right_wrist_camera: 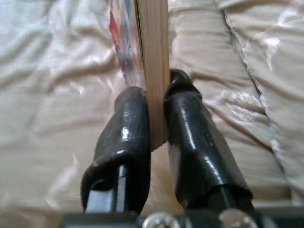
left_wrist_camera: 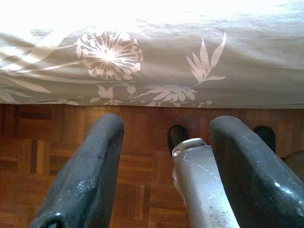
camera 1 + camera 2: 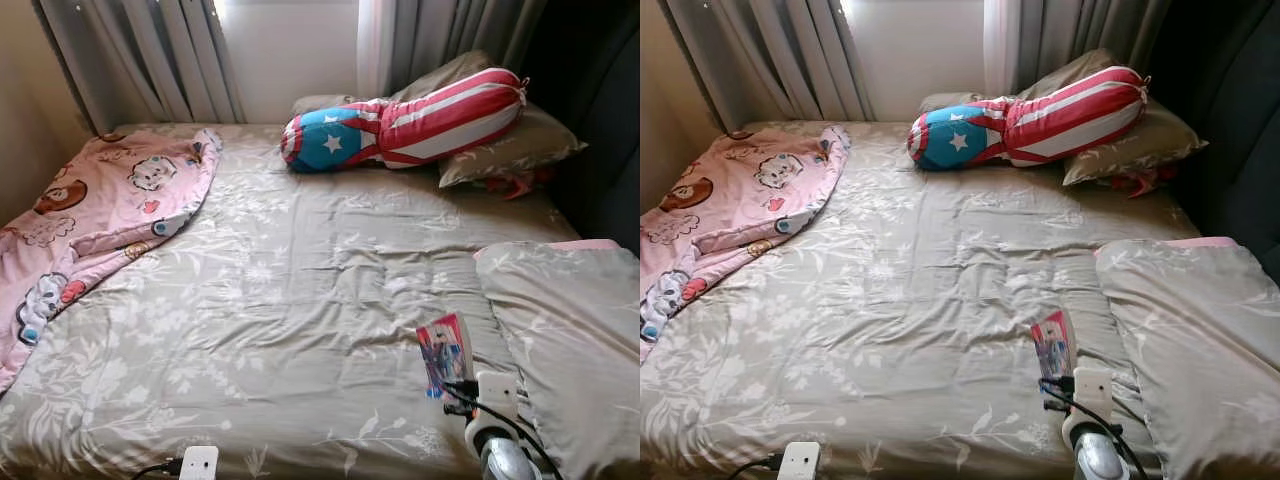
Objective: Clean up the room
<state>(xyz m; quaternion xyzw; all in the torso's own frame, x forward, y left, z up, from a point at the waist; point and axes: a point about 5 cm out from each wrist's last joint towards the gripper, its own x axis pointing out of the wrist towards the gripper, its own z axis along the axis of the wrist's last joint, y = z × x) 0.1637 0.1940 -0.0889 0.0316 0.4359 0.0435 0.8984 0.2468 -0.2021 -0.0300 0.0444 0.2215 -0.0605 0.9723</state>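
right gripper [image 1: 156, 118]: both fingers pressed flat on a thin book [image 3: 446, 352] (colourful cover), held on edge over the bed [image 3: 280, 300], at 5 o'clock | left gripper [image 2: 166, 166]: fingers apart, holding nothing, above the wooden floor [image 2: 142, 156] beside the bed edge

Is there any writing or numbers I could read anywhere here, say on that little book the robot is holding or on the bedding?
None can be read.
The book in the right gripper: colourful cover, any lettering too blurred to read.
The striped cushion: a white star, no words.
The pink blanket: cartoon animals, no legible text.
The bedsheet: floral print only.
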